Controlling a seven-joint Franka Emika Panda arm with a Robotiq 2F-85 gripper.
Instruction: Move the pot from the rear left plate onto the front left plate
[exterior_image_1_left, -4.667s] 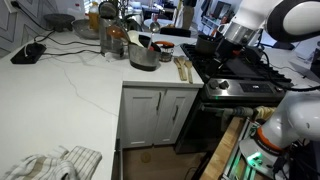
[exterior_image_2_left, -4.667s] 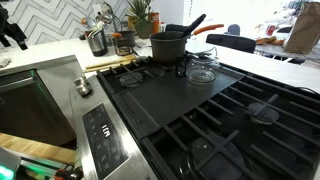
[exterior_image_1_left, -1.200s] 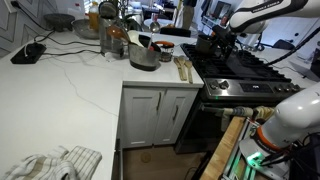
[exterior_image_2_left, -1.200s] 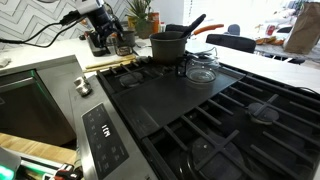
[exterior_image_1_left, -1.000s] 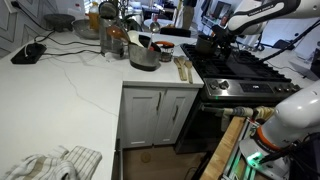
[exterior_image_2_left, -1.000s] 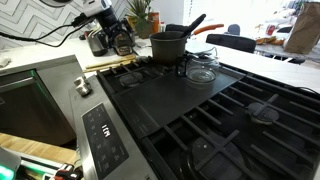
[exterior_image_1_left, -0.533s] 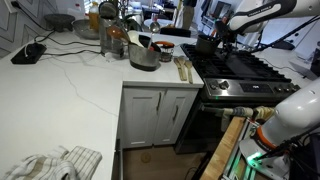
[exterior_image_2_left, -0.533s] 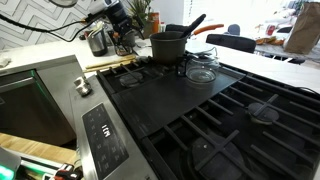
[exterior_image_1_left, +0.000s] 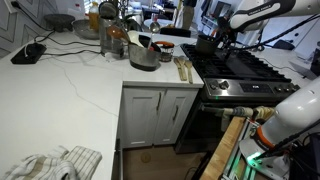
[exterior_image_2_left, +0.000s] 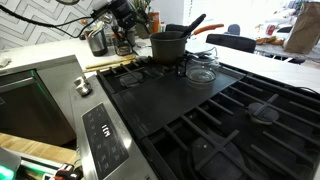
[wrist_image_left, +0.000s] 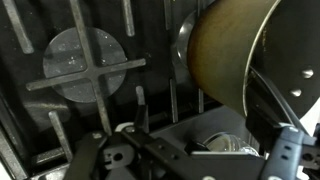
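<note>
So the range (exterior_image_2_left: 101, 132) fills most of the scene: steel front, black grate bars on both sides of a flat griddle. The pot (exterior_image_2_left: 168, 47) sits flat on the rear left plate (exterior_image_2_left: 158, 64), at the far end of the cooktop in that exterior view. The front left plate (exterior_image_2_left: 133, 77) is the bare burner just left of it and a bit nearer, with nothing on it. A clear glass jug stands on the griddle just right of the pot, close but I can't tell if they touch.

The gripper (wrist_image_left: 190, 150) is spread wide open with nothing in it. In the wrist view both fingers sit far apart at the bottom, with grate, steel, the glass jug and part of the pot between them.

The bit that matters is that the pot is off to one side of the claw, not under it. In the wrist view it fills the upper right corner, and the round burner cap (wrist_image_left: 85, 68) sits to the left. In the second exterior view the claw hangs up high, left of the pot and clear of the rim.

A dark handle (exterior_image_2_left: 195, 22) runs up and to the right from the pot, so its long axis points away from the claw. I'd guess the near rim is the easier grab, and the claw needs to slide right and drop first
</note>
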